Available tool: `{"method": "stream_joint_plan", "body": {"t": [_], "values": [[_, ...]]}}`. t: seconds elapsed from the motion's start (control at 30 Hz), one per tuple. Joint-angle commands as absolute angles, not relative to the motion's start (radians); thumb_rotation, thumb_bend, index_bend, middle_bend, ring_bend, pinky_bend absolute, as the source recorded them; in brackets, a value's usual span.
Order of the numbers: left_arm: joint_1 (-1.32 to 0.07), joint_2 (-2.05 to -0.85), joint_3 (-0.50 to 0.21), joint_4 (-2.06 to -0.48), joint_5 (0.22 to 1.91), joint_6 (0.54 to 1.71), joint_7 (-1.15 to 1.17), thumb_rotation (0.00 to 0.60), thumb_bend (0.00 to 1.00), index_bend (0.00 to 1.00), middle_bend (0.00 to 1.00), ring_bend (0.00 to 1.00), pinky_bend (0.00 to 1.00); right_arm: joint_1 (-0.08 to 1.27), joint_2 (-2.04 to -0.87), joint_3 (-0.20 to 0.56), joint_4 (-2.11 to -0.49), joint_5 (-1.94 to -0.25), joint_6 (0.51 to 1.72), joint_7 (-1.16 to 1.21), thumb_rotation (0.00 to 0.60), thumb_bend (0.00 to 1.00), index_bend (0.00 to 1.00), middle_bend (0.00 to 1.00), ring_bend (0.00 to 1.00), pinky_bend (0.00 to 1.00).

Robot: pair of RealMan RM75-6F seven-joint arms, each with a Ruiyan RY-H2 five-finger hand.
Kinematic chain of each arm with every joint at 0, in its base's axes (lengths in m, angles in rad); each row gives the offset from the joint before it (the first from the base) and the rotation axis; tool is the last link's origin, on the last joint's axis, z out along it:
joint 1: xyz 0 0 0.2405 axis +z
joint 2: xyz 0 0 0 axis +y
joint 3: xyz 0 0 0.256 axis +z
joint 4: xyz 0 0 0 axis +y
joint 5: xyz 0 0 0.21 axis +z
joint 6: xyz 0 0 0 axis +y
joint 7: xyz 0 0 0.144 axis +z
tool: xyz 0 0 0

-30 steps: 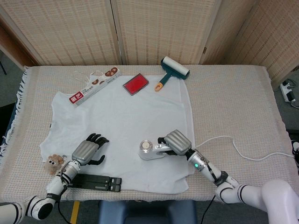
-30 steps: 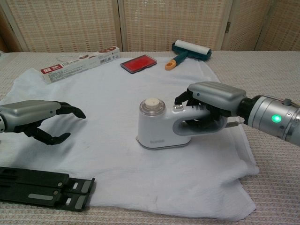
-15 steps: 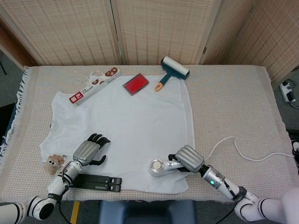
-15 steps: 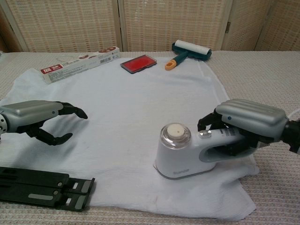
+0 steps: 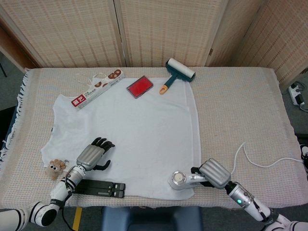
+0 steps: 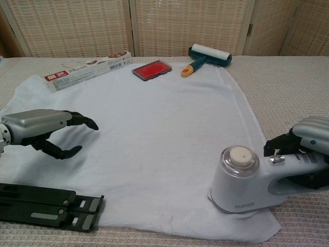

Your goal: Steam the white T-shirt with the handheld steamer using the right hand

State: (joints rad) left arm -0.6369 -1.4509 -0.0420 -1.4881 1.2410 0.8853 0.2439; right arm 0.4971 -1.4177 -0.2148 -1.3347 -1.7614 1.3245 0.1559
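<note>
The white T-shirt (image 5: 130, 130) (image 6: 154, 123) lies flat across the table. At its near right corner stands the white handheld steamer (image 5: 182, 180) (image 6: 244, 182), upright on the cloth. My right hand (image 5: 212, 173) (image 6: 308, 149) grips its handle from the right. On the shirt's near left part rests my left hand (image 5: 91, 156) (image 6: 43, 131), fingers curled apart and holding nothing.
A black folding stand (image 5: 98, 188) (image 6: 43, 205) lies at the front edge below the left hand. A small plush toy (image 5: 56, 167) sits left of it. At the far edge are a long box (image 5: 97, 89) (image 6: 87, 69), a red pad (image 5: 139, 87) (image 6: 151, 69) and a lint roller (image 5: 176, 74) (image 6: 206, 57). The steamer's white cord (image 5: 260, 159) trails right.
My right hand has drawn the steamer from the shirt's middle toward the near right corner. The left hand has barely moved.
</note>
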Motion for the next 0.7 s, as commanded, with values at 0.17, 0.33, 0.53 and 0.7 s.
{"method": "stream_joint_plan", "body": {"t": [0.17, 0.33, 0.53, 0.7], "values": [[-0.639, -1.452, -0.046, -1.491, 1.235, 0.888, 0.248, 0.383, 0.53, 0.19, 0.16, 0.06, 0.0, 0.527, -1.413, -0.104, -1.325, -1.726, 1.329, 0.174, 0.6, 0.61, 0.77, 0.82, 0.81, 0.97], [-0.64, -1.452, -0.045, -1.492, 1.229, 0.889, 0.252, 0.38, 0.53, 0.19, 0.16, 0.06, 0.0, 0.6, -1.471, -0.036, -1.287, -1.697, 1.234, 0.163, 0.6, 0.61, 0.77, 0.82, 0.81, 0.97], [-0.639, -1.451, -0.043, -1.494, 1.225, 0.892, 0.259, 0.388, 0.53, 0.19, 0.16, 0.06, 0.0, 0.684, -1.589, 0.025, -1.17, -1.646, 1.107, 0.185, 0.6, 0.61, 0.77, 0.82, 0.81, 0.97], [-0.637, -1.452, -0.038, -1.496, 1.228, 0.895, 0.261, 0.383, 0.53, 0.19, 0.16, 0.06, 0.0, 0.737, -1.693, 0.047, -1.035, -1.64, 1.058, 0.188, 0.6, 0.61, 0.77, 0.82, 0.81, 0.97]]}}
